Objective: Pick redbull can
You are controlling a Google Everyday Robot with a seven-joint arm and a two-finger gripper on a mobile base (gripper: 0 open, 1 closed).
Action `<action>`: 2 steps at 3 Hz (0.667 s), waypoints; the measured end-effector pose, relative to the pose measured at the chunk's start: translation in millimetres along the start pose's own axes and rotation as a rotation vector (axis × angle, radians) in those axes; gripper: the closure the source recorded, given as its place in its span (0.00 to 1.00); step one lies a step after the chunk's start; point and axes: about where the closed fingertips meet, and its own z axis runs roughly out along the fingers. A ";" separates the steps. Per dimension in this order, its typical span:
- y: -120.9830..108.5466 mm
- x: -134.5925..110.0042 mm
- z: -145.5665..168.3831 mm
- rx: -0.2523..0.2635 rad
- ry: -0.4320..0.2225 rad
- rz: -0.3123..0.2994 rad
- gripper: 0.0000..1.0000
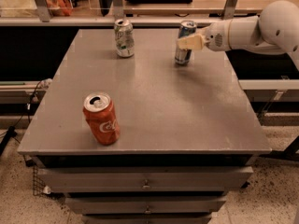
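The redbull can (184,55), slim, blue and silver, stands upright at the back right of the grey table (168,101). My gripper (188,43) reaches in from the right on a white arm (243,31). It is level with the can's middle and overlaps it from the right side. The can rests on the table.
A red-orange cola can (101,119) stands near the front left of the table. A silver-white can with green markings (124,38) stands at the back left. Behind the table runs a shelf with rails (149,20). Drawers (145,183) sit under the tabletop.
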 end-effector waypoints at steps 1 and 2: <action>12.8 -32.1 -14.4 -0.034 -0.060 -0.030 0.92; 16.3 -40.9 -17.4 -0.044 -0.075 -0.039 1.00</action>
